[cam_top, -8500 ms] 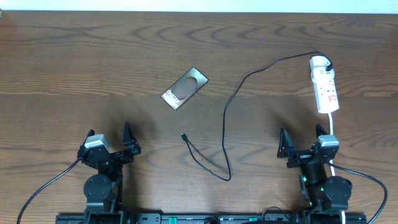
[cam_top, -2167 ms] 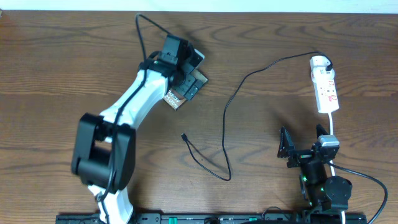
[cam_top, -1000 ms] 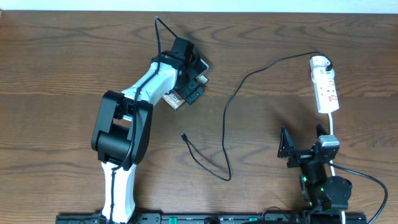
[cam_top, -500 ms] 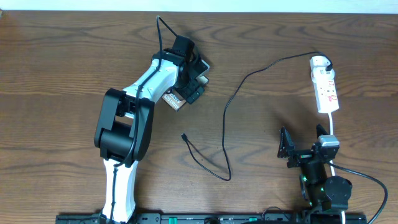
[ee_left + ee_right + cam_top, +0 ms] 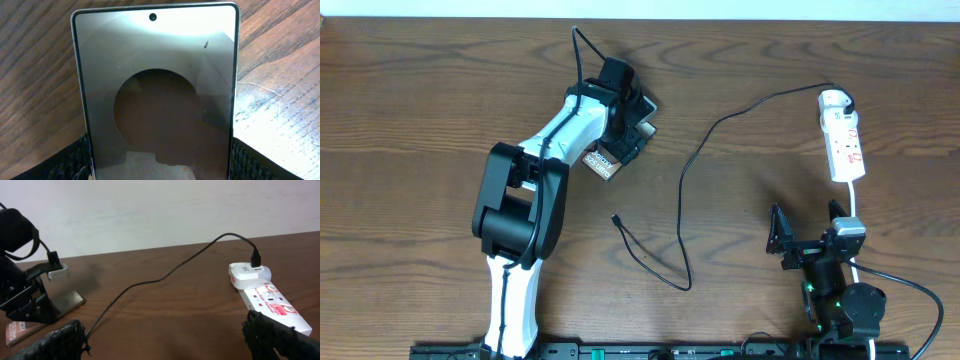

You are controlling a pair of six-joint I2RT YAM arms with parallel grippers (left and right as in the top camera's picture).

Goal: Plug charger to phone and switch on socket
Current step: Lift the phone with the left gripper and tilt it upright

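Your L gripper (image 5: 625, 140) hid most of the phone (image 5: 157, 100) overhead, clamped on its long edges, far-centre. R gripper (image 5: 807, 228) jaws stood apart. Charger plug (image 5: 616, 218) lay free mid-table; socket (image 5: 842, 140) far right.

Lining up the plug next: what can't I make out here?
Overhead: the left tool covers most of the phone; only its lettered end and a far corner show.
Left wrist: the frame edge cuts off the phone's lower end, port unseen.
Switches on the socket: too small, overhead and right wrist.
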